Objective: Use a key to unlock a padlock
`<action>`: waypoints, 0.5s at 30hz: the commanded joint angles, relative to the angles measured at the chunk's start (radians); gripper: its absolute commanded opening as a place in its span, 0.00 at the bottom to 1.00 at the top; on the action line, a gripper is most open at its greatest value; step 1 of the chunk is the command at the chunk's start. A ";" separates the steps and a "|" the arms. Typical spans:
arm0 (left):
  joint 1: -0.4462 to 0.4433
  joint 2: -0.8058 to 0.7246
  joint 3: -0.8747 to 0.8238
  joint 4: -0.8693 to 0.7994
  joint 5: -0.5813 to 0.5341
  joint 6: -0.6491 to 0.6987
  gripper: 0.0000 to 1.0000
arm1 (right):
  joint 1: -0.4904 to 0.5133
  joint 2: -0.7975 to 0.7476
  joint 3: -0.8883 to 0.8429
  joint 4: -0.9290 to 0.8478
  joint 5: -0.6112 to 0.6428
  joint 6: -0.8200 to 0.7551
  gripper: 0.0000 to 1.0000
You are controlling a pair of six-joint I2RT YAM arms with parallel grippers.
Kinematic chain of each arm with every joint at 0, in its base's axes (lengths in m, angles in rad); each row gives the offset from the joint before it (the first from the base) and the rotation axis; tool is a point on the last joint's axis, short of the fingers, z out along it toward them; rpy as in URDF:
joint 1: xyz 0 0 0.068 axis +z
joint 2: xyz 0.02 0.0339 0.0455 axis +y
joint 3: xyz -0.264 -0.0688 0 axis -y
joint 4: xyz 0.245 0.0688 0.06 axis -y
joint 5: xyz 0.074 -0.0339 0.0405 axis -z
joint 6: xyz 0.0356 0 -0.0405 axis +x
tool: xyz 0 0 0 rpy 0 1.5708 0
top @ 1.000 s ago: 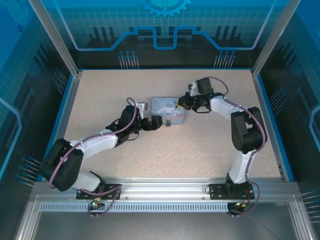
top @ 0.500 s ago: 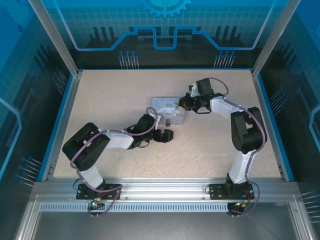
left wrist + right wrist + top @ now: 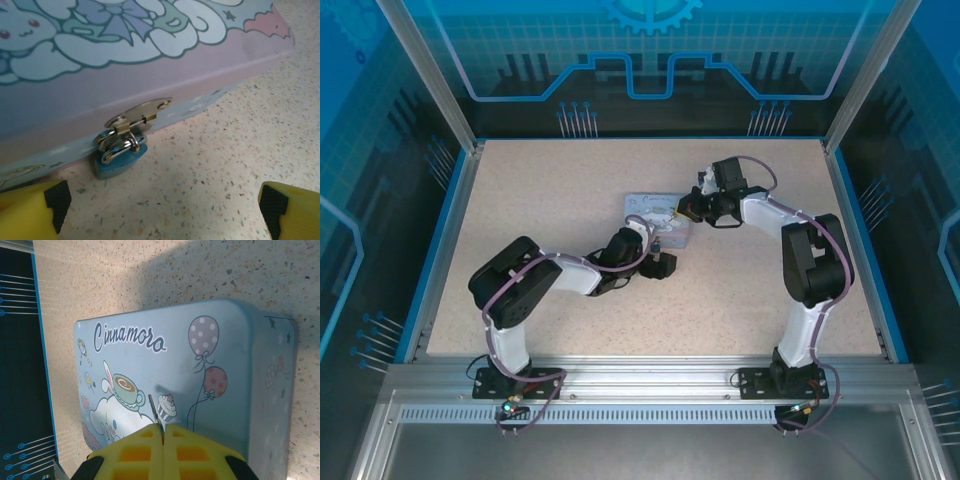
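Blue metal padlock (image 3: 119, 160) hanging from clasp (image 3: 140, 112) on tin (image 3: 150, 75) front; left gripper (image 3: 165, 202) gaping wide, facing it; right gripper (image 3: 163, 432) pinching key (image 3: 155, 412) above tin. Step seeming: lining up on padlock. Next likely needing steady grip, then aiming key.

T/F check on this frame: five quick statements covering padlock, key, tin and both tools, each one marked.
1. The padlock hangs from the hasp of the tin. True.
2. The left tool is clamped on the padlock. False: it is open and clear of the padlock.
3. The right tool is shut on the key. True.
4. The key sits in the padlock. False: it is over the tin's top.
5. The tin stands open. False: it is closed.
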 commanded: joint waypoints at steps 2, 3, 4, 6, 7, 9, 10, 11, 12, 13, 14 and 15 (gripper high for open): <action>-0.019 0.039 0.040 0.045 -0.073 0.046 0.99 | 0.001 -0.013 -0.014 -0.029 0.008 -0.005 0.00; -0.021 0.047 0.044 0.051 -0.075 0.048 0.99 | 0.002 -0.012 -0.013 -0.030 0.009 -0.005 0.00; -0.022 0.055 0.046 0.058 -0.076 0.048 0.99 | 0.001 -0.013 -0.012 -0.031 0.008 -0.005 0.00; -0.026 0.067 0.048 0.076 -0.078 0.043 0.99 | 0.002 -0.012 -0.013 -0.035 0.009 -0.007 0.00; -0.026 0.073 0.048 0.085 -0.079 0.041 0.99 | 0.002 -0.013 -0.012 -0.036 0.009 -0.008 0.00; -0.029 0.082 0.048 0.114 -0.078 0.035 0.99 | 0.002 -0.014 -0.012 -0.040 0.011 -0.011 0.00; -0.031 0.087 0.052 0.121 -0.074 0.031 0.99 | 0.001 -0.013 -0.012 -0.043 0.012 -0.014 0.00; -0.030 0.091 0.055 0.127 -0.071 0.030 0.99 | 0.001 -0.013 -0.011 -0.046 0.012 -0.016 0.00; -0.032 0.096 0.057 0.137 -0.065 0.028 0.99 | 0.001 -0.013 -0.010 -0.049 0.013 -0.017 0.00; -0.033 0.101 0.058 0.149 -0.059 0.022 0.99 | 0.001 -0.012 -0.009 -0.050 0.013 -0.019 0.00; -0.031 0.103 0.062 0.158 -0.051 0.016 0.99 | 0.002 -0.013 -0.007 -0.053 0.013 -0.020 0.00; -0.032 0.105 0.067 0.166 -0.041 0.009 0.99 | 0.001 -0.013 -0.005 -0.055 0.012 -0.020 0.00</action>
